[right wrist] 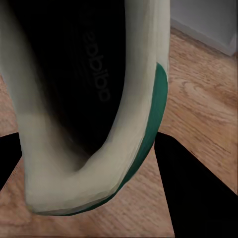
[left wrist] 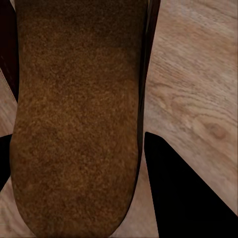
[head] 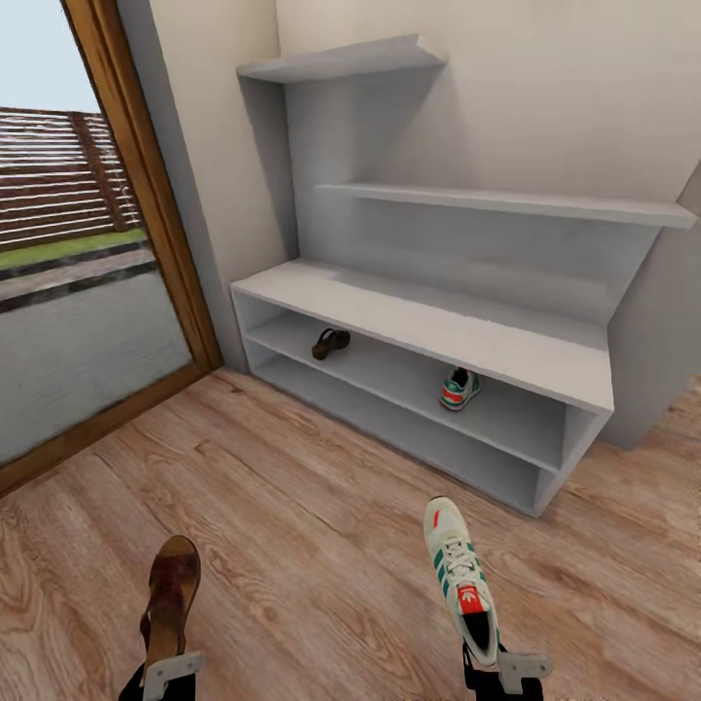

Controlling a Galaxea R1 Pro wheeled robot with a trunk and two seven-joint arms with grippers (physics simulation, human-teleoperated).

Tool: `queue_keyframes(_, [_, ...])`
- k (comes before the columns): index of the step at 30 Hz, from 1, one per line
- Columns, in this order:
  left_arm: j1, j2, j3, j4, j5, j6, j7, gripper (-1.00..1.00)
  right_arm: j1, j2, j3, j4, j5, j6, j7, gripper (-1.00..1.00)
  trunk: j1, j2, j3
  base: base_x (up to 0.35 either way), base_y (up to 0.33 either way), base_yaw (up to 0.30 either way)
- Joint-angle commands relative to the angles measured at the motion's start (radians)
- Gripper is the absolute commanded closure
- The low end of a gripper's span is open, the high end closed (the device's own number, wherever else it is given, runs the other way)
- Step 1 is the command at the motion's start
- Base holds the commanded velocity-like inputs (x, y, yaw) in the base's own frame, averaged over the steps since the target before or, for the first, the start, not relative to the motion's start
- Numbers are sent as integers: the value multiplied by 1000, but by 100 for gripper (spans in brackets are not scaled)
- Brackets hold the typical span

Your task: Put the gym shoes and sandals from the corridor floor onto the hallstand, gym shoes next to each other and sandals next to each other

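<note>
Facing hallstand [head: 428, 331], left claw [head: 167, 672] gripping sandal [head: 171, 594], right claw [head: 501, 670] gripping gym shoe [head: 460, 579].

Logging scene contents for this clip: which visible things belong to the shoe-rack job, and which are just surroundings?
Job:
- sandal on rack shelf
- gym shoe on rack shelf
- sandal in left gripper
- gym shoe in right gripper
- hallstand
- corridor floor

Surroundings:
- glass door with wooden frame
- fence outside

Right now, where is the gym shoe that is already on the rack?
In the head view, the gym shoe sits on the upper open shelf of the hallstand, toward its right end, far right of the sandal.
</note>
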Motion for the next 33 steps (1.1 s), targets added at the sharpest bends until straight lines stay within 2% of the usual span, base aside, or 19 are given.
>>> queue_keyframes(1, [0, 0, 0, 1, -7, -2, 4, 100, -1, 1, -5, 1, 10, -3, -5, 100, 0, 0, -1, 0, 305, -265])
queue_keyframes(9, [0, 0, 0, 1, -7, -2, 4, 100, -1, 1, -5, 0, 10, -3, -5, 100, 0, 0, -1, 0, 215, -265])
queue_keyframes(33, [0, 0, 2, 1, -7, -4, 3, 100, -1, 4, -4, 1, 8, -3, -6, 100, 0, 0, -1, 0, 4, -267])
